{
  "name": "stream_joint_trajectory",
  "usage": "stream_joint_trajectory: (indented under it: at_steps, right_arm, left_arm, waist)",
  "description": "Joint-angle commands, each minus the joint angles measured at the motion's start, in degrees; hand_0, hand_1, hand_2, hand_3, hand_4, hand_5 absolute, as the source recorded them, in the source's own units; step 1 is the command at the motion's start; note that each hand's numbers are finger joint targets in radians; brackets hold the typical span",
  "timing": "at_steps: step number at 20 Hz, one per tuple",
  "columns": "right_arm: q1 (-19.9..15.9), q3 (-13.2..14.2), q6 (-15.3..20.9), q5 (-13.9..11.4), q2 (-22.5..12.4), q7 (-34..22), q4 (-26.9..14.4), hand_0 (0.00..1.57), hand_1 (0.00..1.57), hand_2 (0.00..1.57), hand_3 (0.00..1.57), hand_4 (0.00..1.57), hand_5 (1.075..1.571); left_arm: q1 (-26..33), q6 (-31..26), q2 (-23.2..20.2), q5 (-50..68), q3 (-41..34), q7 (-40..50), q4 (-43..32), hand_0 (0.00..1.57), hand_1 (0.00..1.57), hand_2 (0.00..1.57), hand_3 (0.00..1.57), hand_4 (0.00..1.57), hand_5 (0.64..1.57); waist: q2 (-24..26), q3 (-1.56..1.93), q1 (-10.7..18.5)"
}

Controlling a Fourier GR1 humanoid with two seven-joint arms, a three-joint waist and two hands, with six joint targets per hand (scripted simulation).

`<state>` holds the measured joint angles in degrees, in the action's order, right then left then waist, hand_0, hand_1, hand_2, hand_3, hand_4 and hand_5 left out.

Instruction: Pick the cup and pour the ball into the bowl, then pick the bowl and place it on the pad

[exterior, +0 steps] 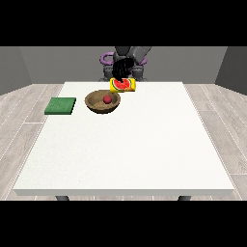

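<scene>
Cup [123, 85] tipped sideways at upper centre, black hand [123, 67] curled over it. Ball [107, 99] sits in brown bowl [102, 102] just below-left. Green pad [61, 106] further left. White table [144, 144], grey plank floor [21, 106], grey walls.

No legible text, label, brand, number or sign anywhere. The cup [123, 85] carries a red-and-yellow pattern, no lettering made out. Bowl [99, 103], green pad [61, 106] and white table [125, 149] show plain surfaces, unmarked.
</scene>
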<state>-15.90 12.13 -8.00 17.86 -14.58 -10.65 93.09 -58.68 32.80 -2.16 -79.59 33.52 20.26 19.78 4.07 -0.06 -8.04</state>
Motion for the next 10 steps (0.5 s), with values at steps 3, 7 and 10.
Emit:
stream_joint_trajectory:
  at_steps: [3, 7, 10]
  right_arm:
    - [2.2, 0.7, 1.1, -0.4, -0.3, -0.9, 2.5, 0.00, 0.00, 0.00, 0.00, 0.36, 1.564]
    - [4.5, 1.1, 0.1, 0.4, 0.6, 2.1, 5.0, 0.00, 0.00, 0.00, 0.00, 0.39, 1.565]
    - [3.4, 0.2, 0.9, 0.5, 0.4, 0.1, 9.9, 0.00, 0.00, 0.00, 0.00, 0.39, 1.564]
  left_arm:
    - [3.8, 7.4, -6.4, 17.9, -15.4, -9.1, 7.2, 1.25, 1.25, 1.57, 1.57, 0.78, 1.571]
    - [11.6, 12.0, -8.2, 30.3, -23.1, -19.5, 12.5, 1.15, 1.15, 1.57, 1.57, 0.82, 1.570]
    - [19.2, 14.6, -9.7, 37.9, -26.7, -30.4, 15.8, 1.46, 1.46, 1.57, 1.57, 1.10, 1.570]
  waist:
    - [0.9, -0.23, 2.2]
    - [-3.5, -0.30, 1.8]
    - [-6.6, -0.39, 1.1]
